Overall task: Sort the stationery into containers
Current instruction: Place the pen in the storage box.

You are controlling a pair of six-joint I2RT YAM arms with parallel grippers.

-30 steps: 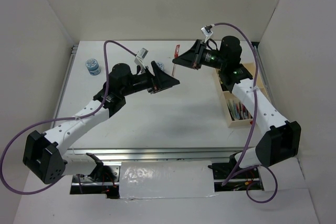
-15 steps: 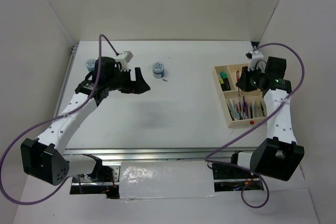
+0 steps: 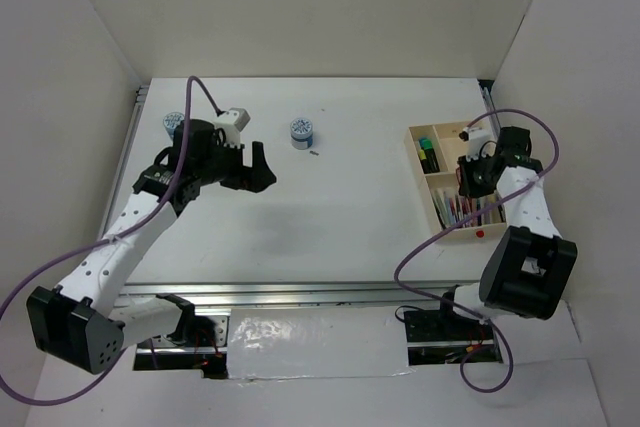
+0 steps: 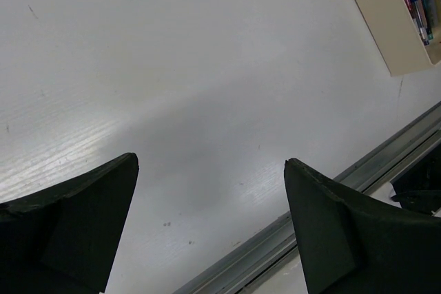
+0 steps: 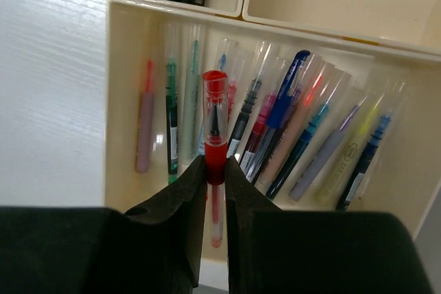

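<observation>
R end effector [image 5: 211, 167] moved over tray [image 5: 127, 191], pinching red pen [image 5: 214, 101].

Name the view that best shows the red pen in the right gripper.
Right wrist view: the clear-capped red pen sits centre, pinched between the right gripper's fingers above the pale wooden tray's pen compartment. The top external view shows only that arm over the tray, not the pen. The left wrist view misses it.
</observation>
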